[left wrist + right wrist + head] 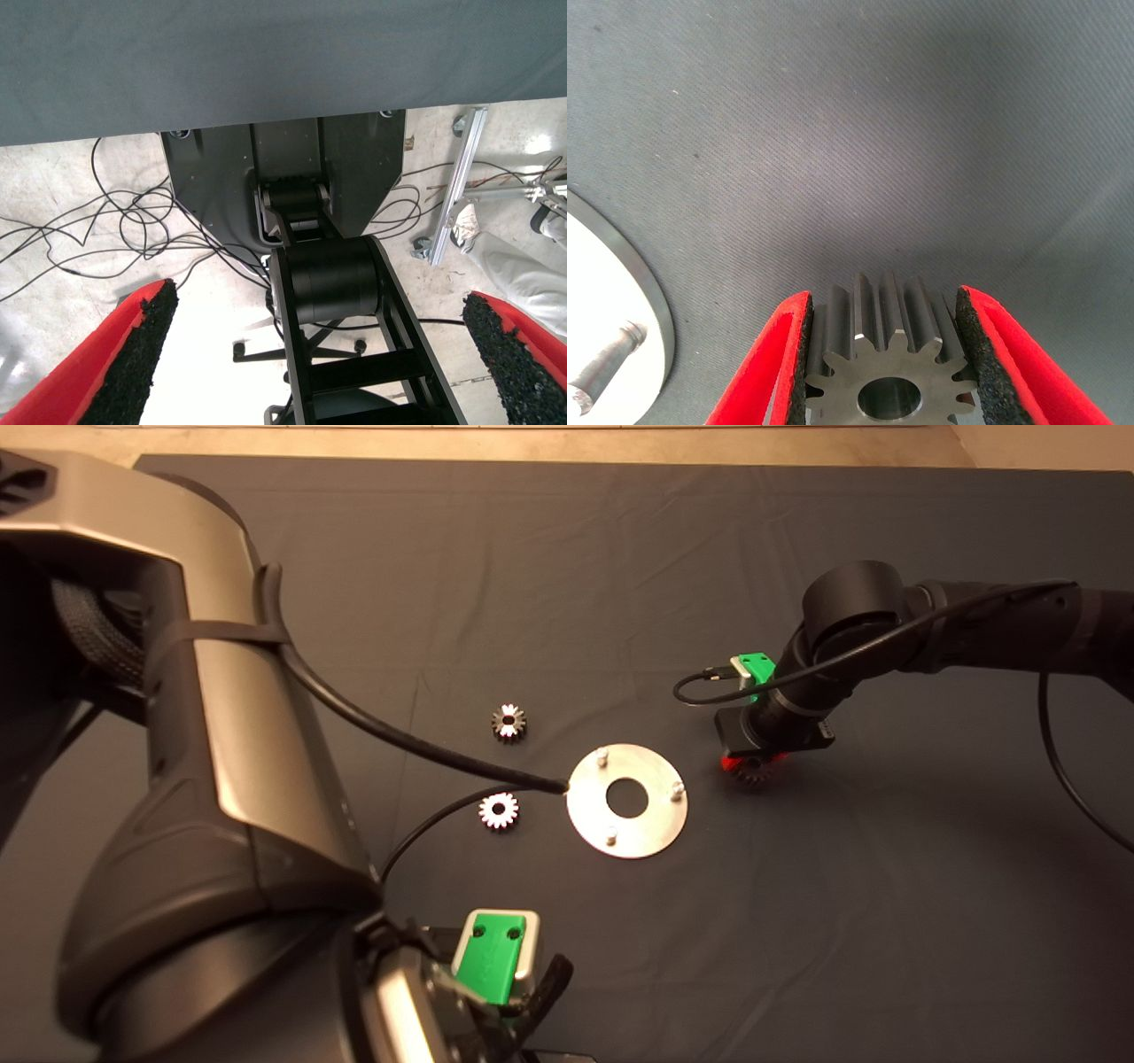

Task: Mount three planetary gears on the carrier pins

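While its grainy black pads (pixel 973 354) clench a toothed steel gear (pixel 888 372), the right pincer (pixel 888 354) hovers beside the disc (pixel 611 328).

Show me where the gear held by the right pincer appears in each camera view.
Head view: the held gear sits under the right pincer, right of the carrier disc.
Left wrist view: not in it; only the mat's edge, floor and cables show.
Right wrist view: held gear clamped between the red fingers, at the bottom centre.
Shared landmark: the carrier disc, with one pin nearest the gear.
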`<state>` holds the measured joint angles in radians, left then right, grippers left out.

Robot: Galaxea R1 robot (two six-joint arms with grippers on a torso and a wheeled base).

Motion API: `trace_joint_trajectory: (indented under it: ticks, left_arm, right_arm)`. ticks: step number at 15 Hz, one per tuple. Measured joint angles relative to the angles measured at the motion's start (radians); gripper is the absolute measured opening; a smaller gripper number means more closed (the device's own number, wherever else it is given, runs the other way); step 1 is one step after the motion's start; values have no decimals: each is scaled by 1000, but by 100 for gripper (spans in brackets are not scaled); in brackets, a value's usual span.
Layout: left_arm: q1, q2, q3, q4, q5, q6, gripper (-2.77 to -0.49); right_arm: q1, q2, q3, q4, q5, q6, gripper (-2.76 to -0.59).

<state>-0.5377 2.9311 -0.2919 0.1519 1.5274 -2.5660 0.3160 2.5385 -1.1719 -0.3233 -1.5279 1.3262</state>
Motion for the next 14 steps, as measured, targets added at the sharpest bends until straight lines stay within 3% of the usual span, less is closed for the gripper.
trace_joint_trajectory:
  ticks: [9, 14]
  left_arm:
    - [14, 0, 0, 1, 0, 0, -92]
    - [29, 0, 0, 1, 0, 0, -92]
  right_arm:
    - [18, 61, -79, 47, 1, 3, -229]
    - [51, 97, -93, 66, 0, 2, -229]
